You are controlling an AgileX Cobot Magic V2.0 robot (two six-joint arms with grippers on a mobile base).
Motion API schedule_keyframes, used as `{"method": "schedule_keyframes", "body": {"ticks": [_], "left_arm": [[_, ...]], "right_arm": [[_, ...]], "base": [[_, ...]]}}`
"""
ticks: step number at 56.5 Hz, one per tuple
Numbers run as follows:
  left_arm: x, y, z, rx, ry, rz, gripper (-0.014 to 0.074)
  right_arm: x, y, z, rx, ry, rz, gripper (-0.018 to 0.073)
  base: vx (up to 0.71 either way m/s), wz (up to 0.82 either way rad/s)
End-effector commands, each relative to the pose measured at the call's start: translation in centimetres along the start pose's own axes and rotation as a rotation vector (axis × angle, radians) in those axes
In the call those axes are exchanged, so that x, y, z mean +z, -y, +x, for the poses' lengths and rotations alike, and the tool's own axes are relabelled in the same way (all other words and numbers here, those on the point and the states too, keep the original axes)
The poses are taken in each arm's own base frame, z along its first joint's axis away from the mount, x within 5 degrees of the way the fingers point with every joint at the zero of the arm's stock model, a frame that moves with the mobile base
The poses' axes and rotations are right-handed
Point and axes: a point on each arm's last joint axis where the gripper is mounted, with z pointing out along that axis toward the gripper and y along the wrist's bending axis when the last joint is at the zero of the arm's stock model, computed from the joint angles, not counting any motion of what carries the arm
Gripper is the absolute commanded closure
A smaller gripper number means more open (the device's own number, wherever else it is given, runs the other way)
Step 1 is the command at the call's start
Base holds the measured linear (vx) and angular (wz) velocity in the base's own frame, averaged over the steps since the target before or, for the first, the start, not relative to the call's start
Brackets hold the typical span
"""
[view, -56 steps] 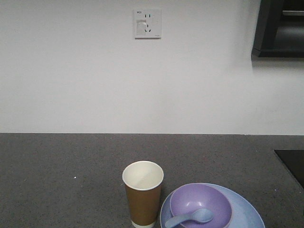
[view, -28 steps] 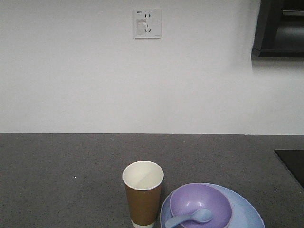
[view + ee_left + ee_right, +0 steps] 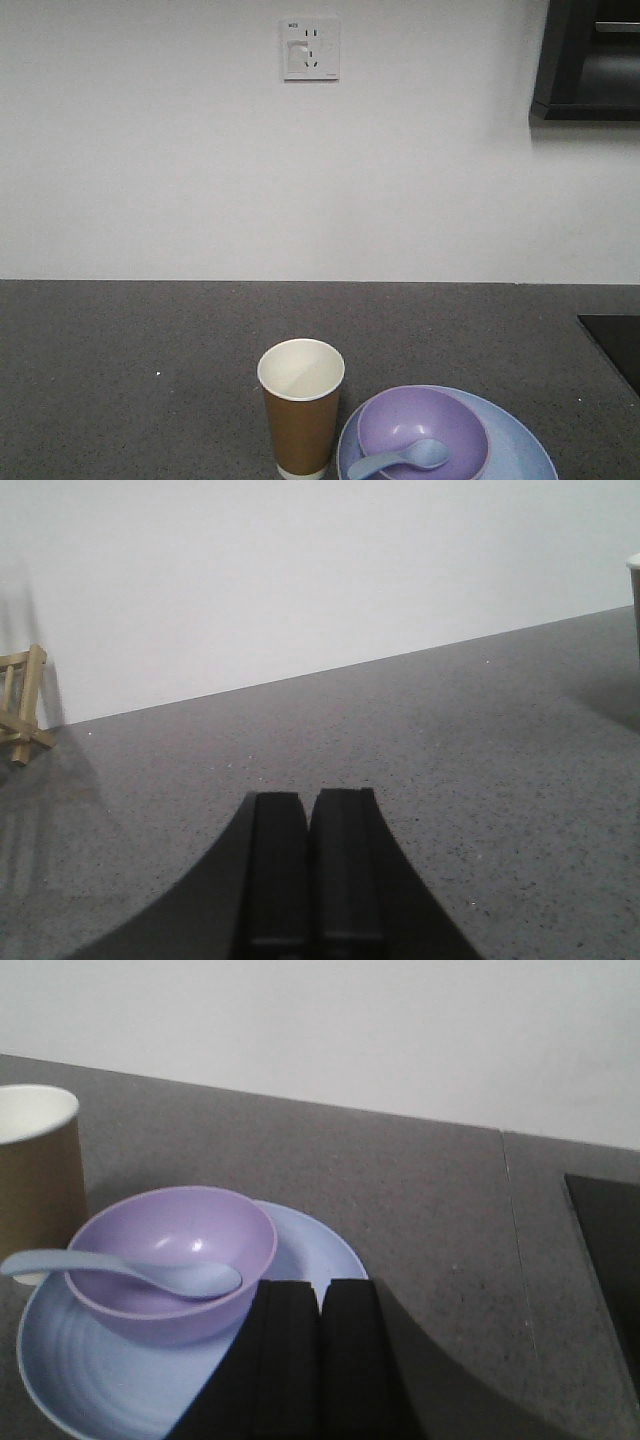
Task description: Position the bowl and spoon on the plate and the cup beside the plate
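– What sort of place is this looking like?
– A kitchen: a dark speckled countertop (image 3: 150, 350) is running along a white wall carrying a socket (image 3: 310, 49), a black hob panel (image 3: 615, 345) sitting at its edge

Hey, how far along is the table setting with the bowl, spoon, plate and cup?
It looks finished. Done: the bowl sits on the plate, the spoon rests in the bowl with its handle over the rim, and the cup stands upright beside the plate. In hand: nothing; the left end effector and right end effector are both shut and empty. Left: nothing visible.
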Motion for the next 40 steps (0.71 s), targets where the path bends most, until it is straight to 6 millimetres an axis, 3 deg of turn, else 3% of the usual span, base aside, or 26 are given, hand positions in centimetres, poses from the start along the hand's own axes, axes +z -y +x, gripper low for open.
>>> {"method": "schedule_keyframes", "body": {"ticks": [1, 22, 40], "left_arm": [[-0.3, -0.2, -1.7, -0.016, 0.130, -0.007, 0.0600], [-0.3, -0.2, -1.7, -0.016, 0.130, -0.007, 0.0600], [-0.3, -0.2, -1.7, -0.016, 0.130, -0.007, 0.0600]], "right_arm": [[-0.6, 0.4, 0.1, 0.026, 0.129, 0.049, 0.0565], [-2.2, -0.2, 9.4, 0.146, 0.243, 0.055, 0.0565], [-3.3, -0.1, 9.5, 0.088, 0.295, 0.088, 0.0565]], "base": [[0.00, 0.00], [0.00, 0.00], [0.00, 0.00]]}}
